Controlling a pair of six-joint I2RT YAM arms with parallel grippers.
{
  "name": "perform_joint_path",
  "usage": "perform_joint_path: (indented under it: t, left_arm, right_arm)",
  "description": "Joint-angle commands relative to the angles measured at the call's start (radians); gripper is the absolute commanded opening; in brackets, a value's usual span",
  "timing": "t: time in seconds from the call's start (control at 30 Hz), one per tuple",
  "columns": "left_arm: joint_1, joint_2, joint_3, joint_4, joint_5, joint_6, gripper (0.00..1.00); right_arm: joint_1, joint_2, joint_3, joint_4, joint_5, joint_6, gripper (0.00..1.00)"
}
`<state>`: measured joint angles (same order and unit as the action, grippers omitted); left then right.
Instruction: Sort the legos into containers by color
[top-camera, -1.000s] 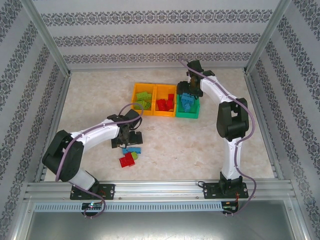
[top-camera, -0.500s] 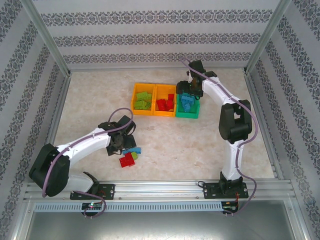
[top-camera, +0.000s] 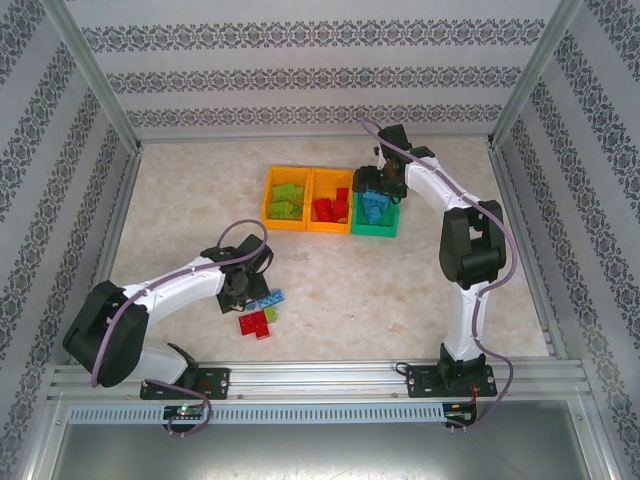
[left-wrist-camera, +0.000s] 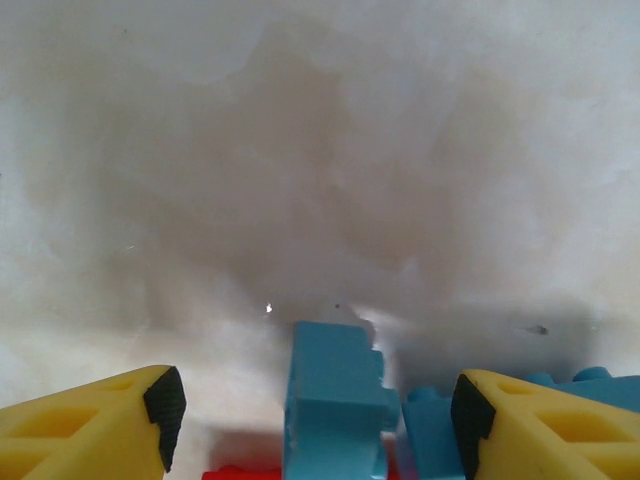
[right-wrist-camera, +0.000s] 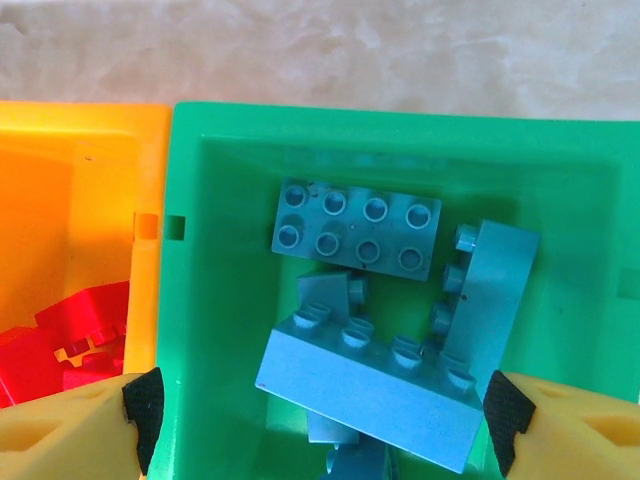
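Straddling the blue brick (left-wrist-camera: 335, 400) on the table (left-wrist-camera: 300, 150), my left gripper (left-wrist-camera: 315, 405) is open with gaps both sides, so I'd centre it, then pinch squarely; my right gripper (right-wrist-camera: 322, 410) hangs open over the green bin (right-wrist-camera: 400, 125).

The left arm (top-camera: 170, 285) and right arm (top-camera: 428, 183) look alike: white rounded links between bulky black joints, each trailed by a looping grey-purple cable (top-camera: 240, 224). Their black bases (top-camera: 190, 380) sit at 7 and 5 o'clock in the top view. The left pincer (left-wrist-camera: 315, 400) and right pincer (right-wrist-camera: 325, 408) have blocky yellow fingers (left-wrist-camera: 80, 430) faced with black pads (left-wrist-camera: 163, 403).
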<state>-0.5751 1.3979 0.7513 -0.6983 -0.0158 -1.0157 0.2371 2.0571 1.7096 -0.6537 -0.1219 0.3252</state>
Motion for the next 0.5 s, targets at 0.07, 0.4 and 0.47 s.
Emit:
perform_joint_path:
  t: [0.07, 0.4, 0.47]
  left_arm:
    - [-0.006, 0.036, 0.004, 0.040, -0.002, -0.022, 0.73]
    - [-0.006, 0.047, 0.016, 0.028, -0.003, -0.019, 0.74]
    - [-0.006, 0.047, 0.009, 0.031, -0.001, -0.023, 0.71]
  right_arm:
    - [-0.014, -0.053, -0.013, 0.002, -0.005, -0.005, 0.86]
    - [-0.015, -0.063, -0.036, 0.007, 0.001, -0.008, 0.86]
    - [-0.018, -0.061, -0.035, 0.008, -0.001, -0.008, 0.86]
